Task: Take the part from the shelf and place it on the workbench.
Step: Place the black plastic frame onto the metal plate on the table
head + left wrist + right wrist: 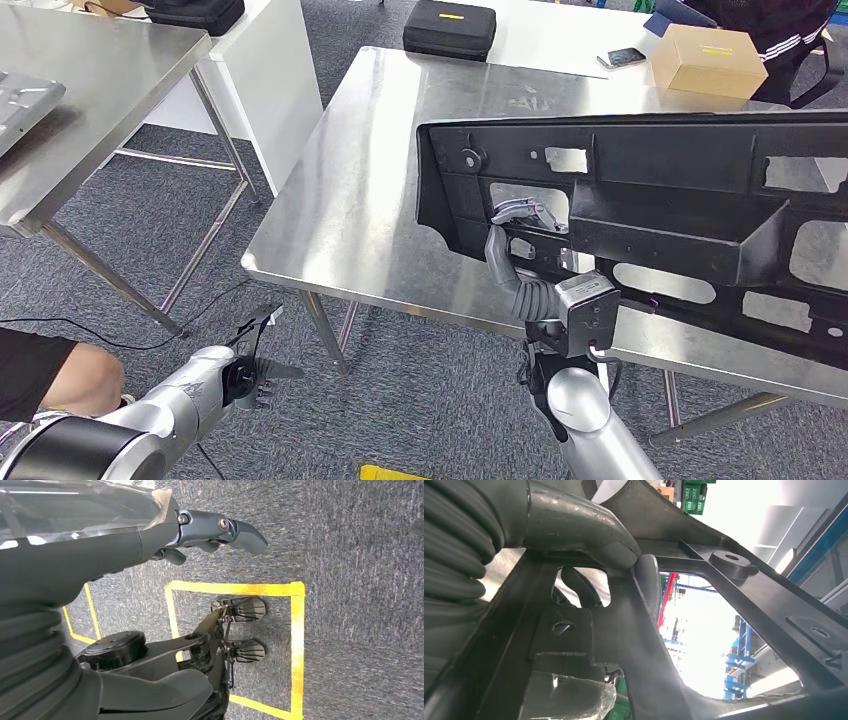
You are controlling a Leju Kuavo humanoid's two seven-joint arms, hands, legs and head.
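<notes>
Large black frame part [650, 200] held upright over the steel desk [380, 180], its long body stretching toward the right edge of the head view. Right hand [515, 235] gripping it near the left end, fingers [520, 212] hooked through a cutout, thumb [589, 530] pressed against a rib. Left hand [255, 375] hanging low beside the desk over grey carpet, holding nothing, fingers loosely apart. Cardboard box [708, 60] and black case [450, 28] at the far side.
</notes>
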